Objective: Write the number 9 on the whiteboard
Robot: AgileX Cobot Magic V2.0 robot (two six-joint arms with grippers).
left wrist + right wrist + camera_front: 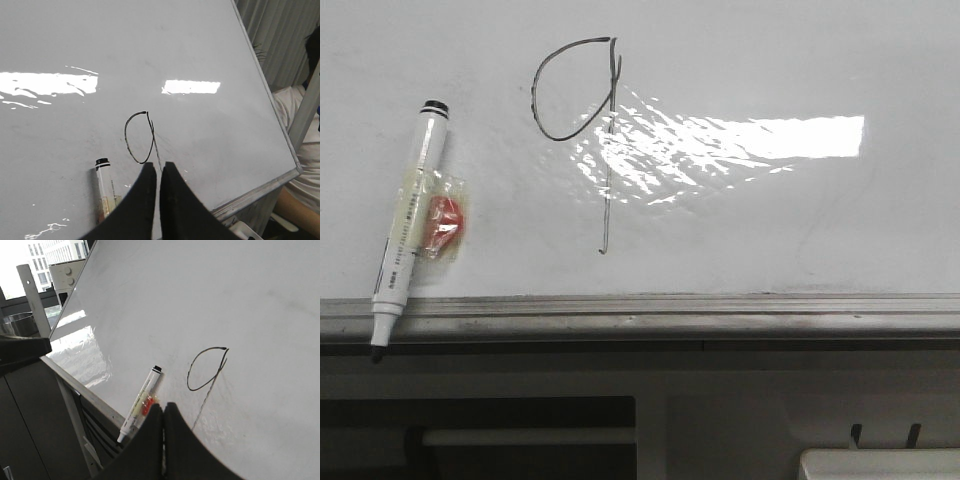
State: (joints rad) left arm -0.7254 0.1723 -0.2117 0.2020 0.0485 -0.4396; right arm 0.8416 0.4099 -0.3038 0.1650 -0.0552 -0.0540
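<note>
Lighting was bright but uneven. Rectangular glare patches lay on the glossy whiteboard, one washing out part of the number 9 in the front view. Daylight overexposed the window. Focus was sharp.

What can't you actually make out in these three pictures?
- Tail of the thin black drawn number 9: washed out by glare in the front view; covered by the black left gripper in its wrist view.
- Print on the white marker pen: too small.
- Glossy whiteboard: cut off by frame edges.
</note>
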